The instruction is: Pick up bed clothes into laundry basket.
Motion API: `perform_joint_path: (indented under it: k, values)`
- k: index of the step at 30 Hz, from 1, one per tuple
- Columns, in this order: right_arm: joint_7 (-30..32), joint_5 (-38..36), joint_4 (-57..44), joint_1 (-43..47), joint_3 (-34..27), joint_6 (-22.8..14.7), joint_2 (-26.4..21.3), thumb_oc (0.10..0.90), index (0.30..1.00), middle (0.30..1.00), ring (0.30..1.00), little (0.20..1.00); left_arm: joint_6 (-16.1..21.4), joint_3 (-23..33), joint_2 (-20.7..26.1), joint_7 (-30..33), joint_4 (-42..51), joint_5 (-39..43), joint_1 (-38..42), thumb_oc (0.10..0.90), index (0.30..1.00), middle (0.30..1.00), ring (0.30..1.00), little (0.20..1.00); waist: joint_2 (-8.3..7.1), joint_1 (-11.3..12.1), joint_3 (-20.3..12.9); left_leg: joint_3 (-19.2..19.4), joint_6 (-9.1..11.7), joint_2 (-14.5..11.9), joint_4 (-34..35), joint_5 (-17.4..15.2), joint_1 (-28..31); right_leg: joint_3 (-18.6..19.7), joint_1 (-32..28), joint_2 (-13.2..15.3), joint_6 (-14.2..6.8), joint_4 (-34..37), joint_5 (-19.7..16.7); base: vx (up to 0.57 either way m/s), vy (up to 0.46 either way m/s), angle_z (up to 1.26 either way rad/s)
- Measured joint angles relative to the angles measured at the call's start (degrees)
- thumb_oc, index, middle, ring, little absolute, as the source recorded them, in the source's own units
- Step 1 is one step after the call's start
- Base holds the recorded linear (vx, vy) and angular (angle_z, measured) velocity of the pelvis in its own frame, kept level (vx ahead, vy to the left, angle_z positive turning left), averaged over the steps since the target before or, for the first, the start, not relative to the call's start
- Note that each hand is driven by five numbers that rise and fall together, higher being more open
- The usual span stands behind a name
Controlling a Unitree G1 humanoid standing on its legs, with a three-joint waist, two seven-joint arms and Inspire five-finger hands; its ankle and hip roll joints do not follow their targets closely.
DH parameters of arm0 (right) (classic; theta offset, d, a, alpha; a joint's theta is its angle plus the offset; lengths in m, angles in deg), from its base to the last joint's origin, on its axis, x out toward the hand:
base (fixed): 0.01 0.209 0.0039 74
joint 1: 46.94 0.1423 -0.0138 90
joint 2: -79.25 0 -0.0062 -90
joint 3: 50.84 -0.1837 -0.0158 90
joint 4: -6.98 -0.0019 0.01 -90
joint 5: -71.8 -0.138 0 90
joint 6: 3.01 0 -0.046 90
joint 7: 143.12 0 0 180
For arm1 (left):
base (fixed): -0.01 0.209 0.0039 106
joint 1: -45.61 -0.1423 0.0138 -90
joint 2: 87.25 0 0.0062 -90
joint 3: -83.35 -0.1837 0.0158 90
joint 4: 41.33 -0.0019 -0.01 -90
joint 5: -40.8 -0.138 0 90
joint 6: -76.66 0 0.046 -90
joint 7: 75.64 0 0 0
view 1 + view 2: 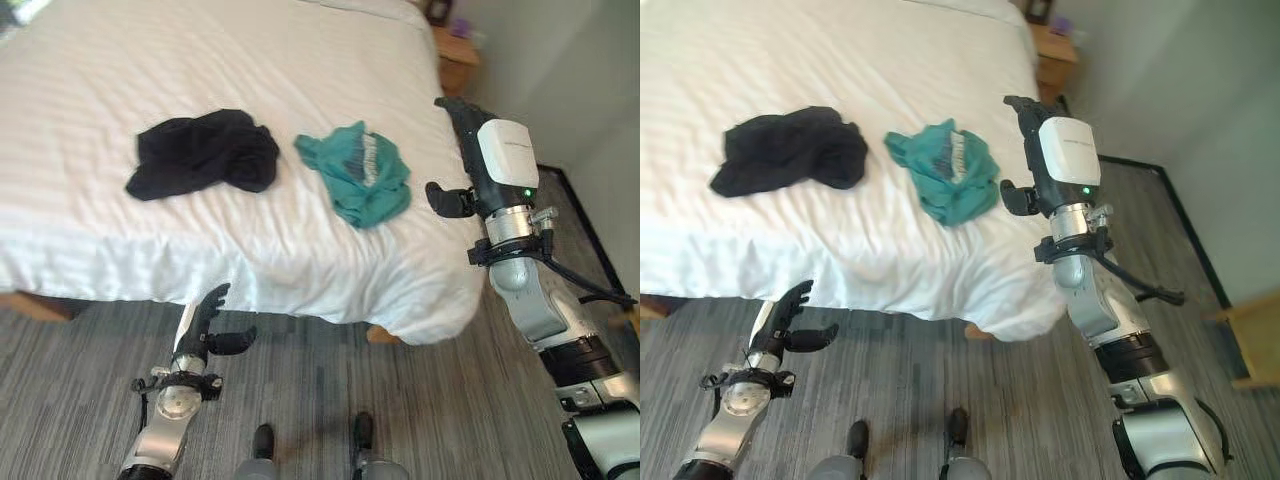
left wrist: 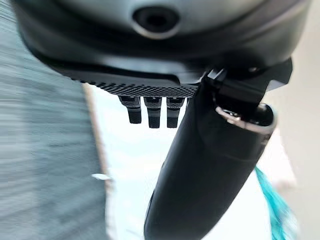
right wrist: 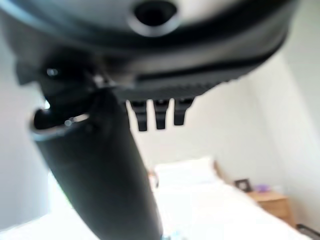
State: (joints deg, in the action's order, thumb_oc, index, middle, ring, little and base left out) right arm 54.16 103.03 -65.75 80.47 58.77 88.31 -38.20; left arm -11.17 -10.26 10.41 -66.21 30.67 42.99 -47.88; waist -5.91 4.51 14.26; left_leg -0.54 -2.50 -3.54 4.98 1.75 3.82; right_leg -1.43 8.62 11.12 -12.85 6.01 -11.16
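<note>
Two garments lie on the white bed (image 1: pixel 150 60): a crumpled black one (image 1: pixel 205 152) toward the left and a teal one (image 1: pixel 355 172) near the bed's right front corner. My right hand (image 1: pixel 470 135) is raised beside the bed's right edge, just right of the teal garment, with straight fingers, thumb out and nothing held. My left hand (image 1: pixel 205 325) is low in front of the bed's near edge, over the floor, fingers straight and empty. In the left wrist view the teal garment (image 2: pixel 275 205) shows past the thumb.
A wooden nightstand (image 1: pixel 455 55) stands at the bed's far right corner. Grey striped carpet (image 1: pixel 400 410) covers the floor before the bed. A dark strip (image 1: pixel 580 215) runs along the floor at the right wall. A wooden piece of furniture (image 1: pixel 1255 340) stands at the right.
</note>
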Motion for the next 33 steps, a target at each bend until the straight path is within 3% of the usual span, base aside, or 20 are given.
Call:
perform_joint_path:
  k: [1, 2, 3, 4, 7, 9, 11, 14, 15, 17, 19, 26, 28, 30, 33]
  values:
    - [-0.2, 0.0, 1.1, 0.1, 0.8, 0.2, -0.1, 0.800, 0.900, 0.900, 0.900, 0.900, 0.0, 0.6, 0.5, 0.1, 0.1, 0.0, -1.2, 0.800, 0.900, 0.900, 0.900, 0.900, -0.50, 0.4, -0.2, -0.2, 1.7, -0.2, 0.0, -0.2, 0.7, 0.0, 0.5, 0.0, 0.6, -0.1, -0.5, 0.25, -0.197, 0.68]
    - [-0.5, 0.0, 5.7, 1.2, 4.3, 0.0, 0.2, 0.800, 0.900, 0.900, 0.900, 0.900, 0.1, 2.1, 2.7, 0.3, 0.1, 0.0, -4.7, 0.800, 0.900, 0.900, 0.900, 0.900, -2.85, 1.8, -1.2, -1.3, 5.2, -0.1, 0.0, -1.8, 2.7, -0.7, -0.2, 0.7, 0.8, -0.4, -0.1, 0.32, -0.254, 0.56]
    - [-1.0, 0.0, 7.7, 1.5, 5.8, 0.0, 0.1, 0.800, 0.900, 0.900, 0.900, 0.900, 0.1, 3.0, 3.8, 0.4, -0.2, 0.0, -6.0, 0.800, 0.900, 0.900, 0.900, 0.900, -4.49, 2.7, -2.1, -1.5, 7.2, 0.1, 0.0, -2.5, 3.4, -0.5, -0.4, 0.9, 4.0, -0.7, -2.1, 0.33, -0.232, 0.46]
    - [-1.0, -0.4, 11.8, 3.5, 7.5, 0.0, 0.4, 0.800, 0.900, 0.900, 0.900, 0.900, 0.1, 4.1, 1.8, 1.2, -2.2, 0.1, -6.8, 0.800, 0.900, 0.900, 0.900, 0.900, -1.35, 3.3, -2.3, -1.1, 8.7, -3.9, 0.0, -2.9, 3.8, -2.7, -1.6, -2.4, 5.7, -0.7, -1.5, 0.26, -0.174, 0.29]
    - [-2.4, -1.2, 15.9, 6.0, 8.5, 1.5, -1.9, 0.800, 0.900, 0.900, 0.900, 0.900, 0.0, 3.7, -1.0, 1.3, -2.9, 0.1, -7.7, 0.800, 0.900, 0.900, 0.900, 0.900, 1.80, 2.6, -2.0, 2.6, 10.2, -7.8, 0.0, -2.2, 2.9, -5.3, -1.6, -6.2, 7.7, -0.8, -1.7, 0.16, -0.111, 0.29]
    - [-3.3, -1.7, 18.4, 8.2, 8.8, 1.7, -3.0, 0.800, 0.900, 0.900, 0.900, 0.900, 0.3, 3.6, -3.4, 0.9, -3.3, 0.1, -9.2, 0.800, 0.900, 0.900, 0.900, 0.900, 2.88, 2.2, -1.3, 4.8, 12.1, -9.2, -0.3, -0.4, 2.7, -6.4, -2.0, -7.6, 8.9, -0.7, -1.3, 0.15, -0.174, 0.13]
    - [-3.3, -3.4, 20.9, 12.1, 8.6, 1.9, -4.6, 0.800, 0.900, 0.900, 0.900, 0.900, 0.4, 3.5, -4.6, 0.8, -4.7, 1.2, -8.7, 0.800, 0.900, 0.900, 0.900, 0.900, 4.79, 1.0, -0.2, 3.7, 12.4, -9.7, -1.0, -0.3, 0.3, -8.1, -1.7, -7.7, 8.7, -0.7, -0.8, 0.05, -0.115, 0.35]
    - [-3.4, -3.5, 20.9, 14.0, 8.7, 1.9, -7.5, 0.800, 0.900, 0.900, 0.900, 0.900, 0.4, 3.7, -4.7, 1.0, -4.7, 2.4, -7.1, 0.800, 0.900, 0.900, 0.900, 0.900, 7.06, 1.1, 0.4, 3.0, 12.6, -9.7, -0.5, -0.2, -1.6, -9.6, -0.1, -7.5, 9.3, -0.7, -1.1, -0.01, -0.116, 0.49]
    - [-2.8, -4.4, 21.7, 15.5, 9.6, 0.8, -9.2, 0.800, 0.900, 0.900, 0.900, 0.900, 1.5, 3.1, -4.4, 1.1, -6.0, 3.0, -6.0, 0.800, 0.900, 0.900, 0.900, 0.900, 8.76, 1.0, 0.7, 0.7, 13.4, -8.8, -2.7, 0.4, -6.9, -12.6, 1.4, -6.3, 8.4, -0.7, -0.4, 0.02, -0.155, 0.76]
    - [-2.8, -5.1, 23.3, 17.7, 10.5, 0.7, -12.5, 0.800, 0.900, 0.900, 0.900, 0.900, 2.0, 1.8, -4.6, 1.1, -6.2, 3.7, -4.1, 0.800, 0.900, 0.900, 0.900, 0.900, 11.67, 1.7, 0.6, -1.7, 13.2, -8.4, -2.6, 1.2, -11.4, -15.6, 4.2, -5.3, 8.5, -0.7, -0.6, 0.02, -0.108, 0.92]
    - [-2.8, -5.3, 24.8, 18.9, 12.7, 0.1, -12.5, 0.800, 0.900, 0.900, 0.900, 0.900, 2.0, 1.2, -4.7, 1.1, -6.4, 4.5, -4.6, 0.800, 0.900, 0.900, 0.900, 0.900, 13.01, 4.2, 0.8, -2.6, 13.3, -8.3, -1.9, 2.1, -12.8, -16.4, 5.3, -5.1, 8.8, -0.7, -1.0, 0.04, -0.105, 0.39]
    - [-1.7, -5.7, 26.4, 21.7, 15.0, -1.1, -11.1, 0.800, 0.900, 0.900, 0.900, 0.900, 2.6, -0.3, -4.7, 1.1, -9.2, 6.2, -6.2, 0.800, 0.900, 0.900, 0.900, 0.900, 13.95, 5.4, 1.7, -3.6, 13.1, -7.3, -1.6, 2.7, -15.6, -17.5, 7.3, -4.0, 8.6, -0.7, -1.0, 0.01, -0.055, 0.12]
    - [-0.3, -7.5, 30.6, 23.7, 14.7, -1.2, -8.6, 0.800, 0.900, 0.900, 0.900, 0.900, 3.8, -1.0, -4.3, 1.1, -11.2, 7.0, -5.3, 0.800, 0.900, 0.900, 0.900, 0.900, 13.96, 5.5, 1.8, -3.4, 13.1, -7.2, -1.8, 2.8, -16.9, -17.7, 8.5, -3.9, 8.6, -0.7, -1.0, -0.01, -0.014, 0.02]
    - [0.8, -9.2, 34.7, 25.8, 14.7, -1.1, -6.2, 0.400, 0.300, 0.300, 0.300, 0.300, 3.9, -1.0, -4.3, 1.1, -13.6, 7.6, -3.3, 0.800, 0.900, 0.900, 0.900, 0.900, 13.93, 5.5, 2.0, -3.3, 13.1, -7.2, -1.7, 3.0, -18.5, -17.5, 10.3, -3.9, 8.7, -0.7, -1.3, -0.03, -0.010, -0.04]
    - [1.3, -13.0, 41.5, 29.5, 15.7, -2.1, -2.6, 0.400, 0.300, 0.300, 0.300, 0.300, 4.0, -1.4, -4.3, 1.1, -18.1, 8.6, -0.5, 0.800, 0.900, 0.900, 0.900, 0.900, 13.93, 5.1, 2.3, -2.9, 13.1, -7.2, -1.7, 3.2, -19.1, -17.1, 11.2, -4.2, 8.8, -0.7, -1.5, 0.00, -0.028, -0.07]
